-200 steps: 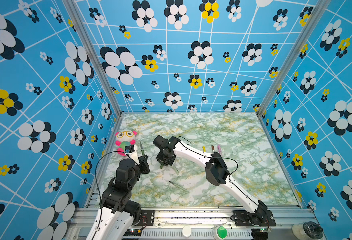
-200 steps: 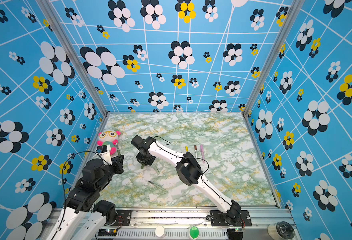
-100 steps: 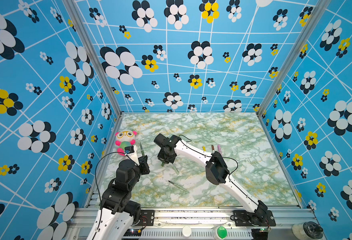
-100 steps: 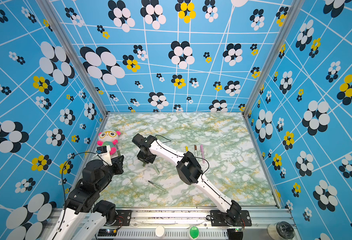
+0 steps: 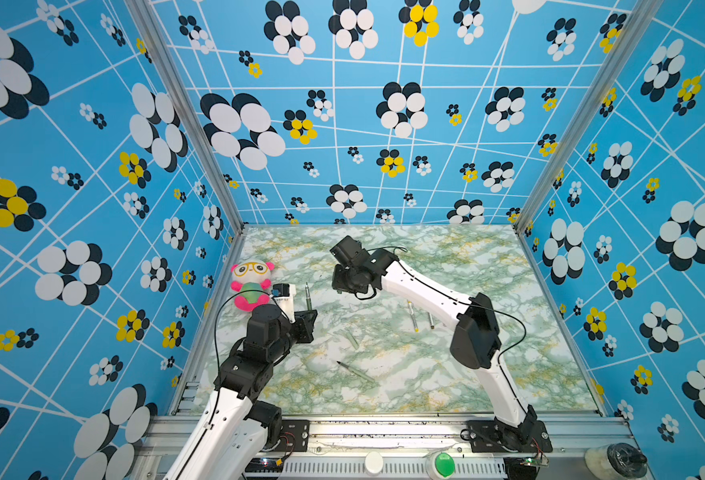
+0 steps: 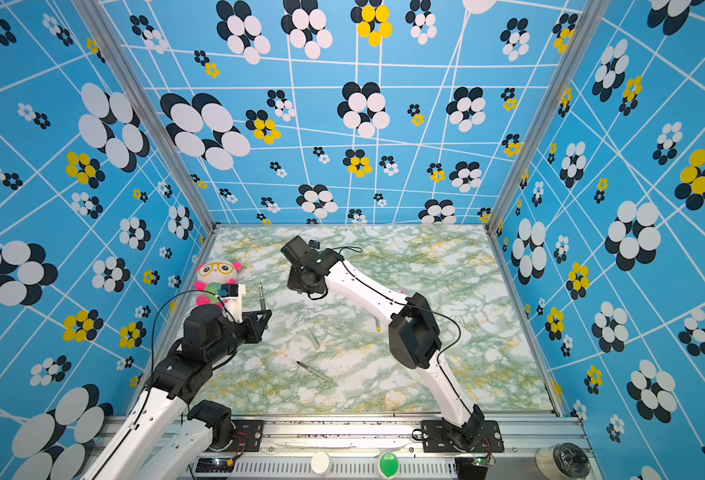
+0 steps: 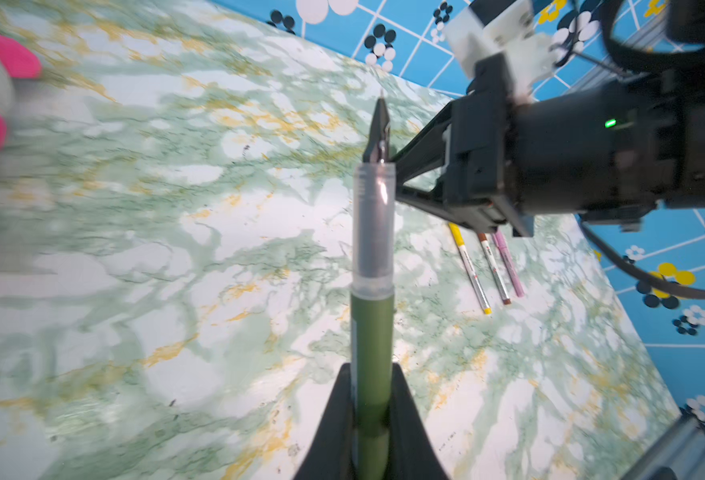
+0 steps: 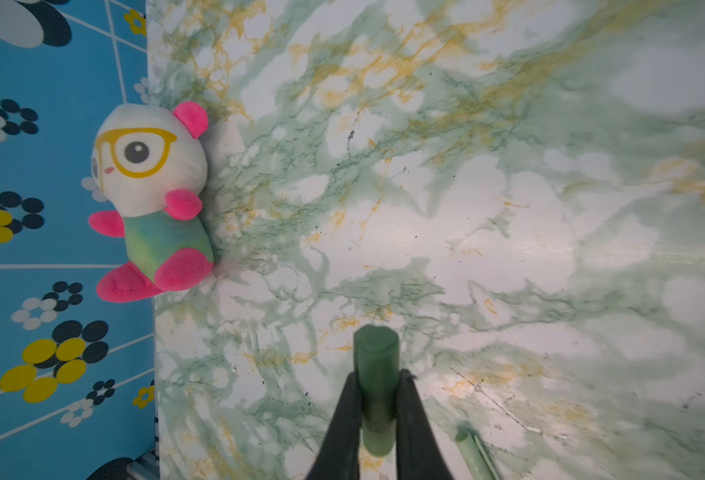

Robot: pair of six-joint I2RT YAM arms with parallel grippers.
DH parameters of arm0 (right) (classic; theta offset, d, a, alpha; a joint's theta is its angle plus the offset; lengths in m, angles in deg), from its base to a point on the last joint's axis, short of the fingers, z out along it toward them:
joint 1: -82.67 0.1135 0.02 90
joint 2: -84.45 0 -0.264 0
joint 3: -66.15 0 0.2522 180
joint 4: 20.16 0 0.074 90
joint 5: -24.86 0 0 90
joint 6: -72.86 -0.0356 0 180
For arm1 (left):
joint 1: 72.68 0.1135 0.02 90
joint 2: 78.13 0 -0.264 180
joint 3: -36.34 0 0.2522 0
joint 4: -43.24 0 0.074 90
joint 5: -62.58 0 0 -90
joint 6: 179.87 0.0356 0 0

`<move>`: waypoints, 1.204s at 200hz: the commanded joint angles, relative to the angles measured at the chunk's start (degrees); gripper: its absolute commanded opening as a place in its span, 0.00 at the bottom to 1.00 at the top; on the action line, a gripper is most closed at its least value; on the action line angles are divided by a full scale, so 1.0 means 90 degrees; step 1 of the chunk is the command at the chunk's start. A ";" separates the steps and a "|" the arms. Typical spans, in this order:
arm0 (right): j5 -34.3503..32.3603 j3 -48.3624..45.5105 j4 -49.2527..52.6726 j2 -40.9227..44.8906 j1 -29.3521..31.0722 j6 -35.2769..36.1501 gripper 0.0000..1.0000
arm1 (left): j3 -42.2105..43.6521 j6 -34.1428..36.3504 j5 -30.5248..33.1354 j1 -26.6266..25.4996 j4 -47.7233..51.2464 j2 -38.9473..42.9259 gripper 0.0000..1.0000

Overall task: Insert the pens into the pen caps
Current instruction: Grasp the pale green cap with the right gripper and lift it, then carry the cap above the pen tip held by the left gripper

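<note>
The left gripper (image 7: 372, 370) is clenched on the thin dark green stick pen (image 7: 372, 328), nib pointing away from the jaws, above the green marbled tabletop (image 5: 467, 257). The right gripper (image 8: 378, 378) grasps the short dark green plastic cap (image 8: 375, 353), near that pen but not touching.

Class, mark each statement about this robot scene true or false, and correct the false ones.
1. The left end effector holds a dark green pen. True.
2. That pen is capped. False: its tip is bare.
3. The right end effector is empty. False: it grips a green cap.
4. Three pens lie side by side on the table. True.
5. The toy sits mid-table. False: it is at the table's edge, by the wall.
</note>
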 commanded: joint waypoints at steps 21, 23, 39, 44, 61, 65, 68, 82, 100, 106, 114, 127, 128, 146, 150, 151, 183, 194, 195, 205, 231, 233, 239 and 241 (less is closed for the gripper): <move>-0.0087 -0.2176 -0.1422 0.1636 -0.0770 0.0563 0.04 | -0.0177 -0.0150 -0.1619 -0.0240 -0.1153 -0.0963 0.00; -0.0068 -0.2216 -0.1463 0.1705 -0.0812 0.0571 0.04 | -0.0189 -0.0131 -0.1649 -0.0264 -0.1180 -0.1024 0.00; 0.0101 -0.2920 -0.1869 0.2236 -0.1087 0.0632 0.04 | -0.0374 0.0109 -0.1733 -0.0584 -0.1275 -0.1500 0.00; 0.0210 -0.3217 -0.2023 0.2396 -0.1166 0.0650 0.04 | -0.0435 0.0198 -0.1731 -0.0715 -0.1299 -0.1654 0.00; 0.0570 -0.3777 -0.2348 0.2816 -0.1420 0.0729 0.04 | -0.0630 0.0371 -0.1683 -0.1069 -0.1426 -0.2143 0.00; 0.0662 -0.3870 -0.2414 0.2912 -0.1462 0.0758 0.04 | -0.0672 0.0394 -0.1680 -0.1145 -0.1488 -0.2245 0.00; 0.0734 -0.3931 -0.2464 0.2972 -0.1505 0.0784 0.04 | -0.0685 0.0407 -0.1670 -0.1197 -0.1539 -0.2314 0.00; 0.1029 -0.4228 -0.2640 0.3260 -0.1645 0.0864 0.04 | -0.0753 0.0410 -0.1613 -0.1382 -0.1772 -0.2585 0.00; 0.1502 -0.4643 -0.2974 0.3620 -0.1806 0.0899 0.05 | -0.0862 0.0407 -0.1588 -0.1504 -0.1960 -0.2851 0.00; 0.1646 -0.4778 -0.3127 0.3724 -0.1849 0.0890 0.05 | -0.0896 0.0434 -0.1581 -0.1552 -0.1984 -0.2921 0.00; 0.1819 -0.4961 -0.3330 0.3858 -0.1890 0.0857 0.05 | -0.0967 0.0470 -0.1553 -0.1614 -0.1986 -0.3003 0.00; 0.2052 -0.5106 -0.3532 0.3972 -0.1939 0.0790 0.05 | -0.1064 0.0570 -0.1501 -0.1716 -0.1957 -0.3125 0.00; 0.2068 -0.5111 -0.3541 0.3973 -0.1941 0.0791 0.05 | -0.1063 0.0575 -0.1494 -0.1727 -0.1952 -0.3126 0.00; 0.2405 -0.5092 -0.3697 0.3962 -0.1952 0.0747 0.05 | -0.1167 0.0702 -0.1374 -0.1886 -0.1862 -0.3237 0.00; 0.2489 -0.5106 -0.3758 0.3948 -0.1952 0.0726 0.05 | -0.1186 0.0723 -0.1347 -0.1918 -0.1855 -0.3256 0.00; 0.2511 -0.5107 -0.3766 0.3941 -0.1947 0.0715 0.05 | -0.1193 0.0734 -0.1344 -0.1930 -0.1847 -0.3255 0.00; 0.3072 -0.5004 -0.4148 0.3803 -0.1959 0.0502 0.05 | -0.1322 0.0872 -0.1066 -0.2127 -0.1679 -0.3305 0.00; 0.3177 -0.4948 -0.4189 0.3762 -0.1952 0.0462 0.05 | -0.1343 0.0875 -0.0974 -0.2142 -0.1643 -0.3293 0.00; 0.3187 -0.4950 -0.4192 0.3760 -0.1952 0.0461 0.05 | -0.1345 0.0878 -0.0967 -0.2145 -0.1644 -0.3293 0.00; 0.3270 -0.4919 -0.4201 0.3729 -0.1955 0.0450 0.05 | -0.1346 0.0876 -0.0907 -0.2146 -0.1653 -0.3279 0.00; 0.3418 -0.4956 -0.4214 0.3720 -0.1953 0.0400 0.05 | -0.1375 0.0875 -0.0824 -0.2147 -0.1656 -0.3282 0.00; 0.3435 -0.4955 -0.4214 0.3727 -0.1952 0.0401 0.05 | -0.1375 0.0880 -0.0816 -0.2147 -0.1662 -0.3281 0.00; 0.3458 -0.4976 -0.4205 0.3736 -0.1949 0.0401 0.05 | -0.1381 0.0876 -0.0795 -0.2147 -0.1670 -0.3293 0.00; 0.3462 -0.4979 -0.4205 0.3747 -0.1951 0.0401 0.05 | -0.1379 0.0870 -0.0796 -0.2147 -0.1680 -0.3293 0.00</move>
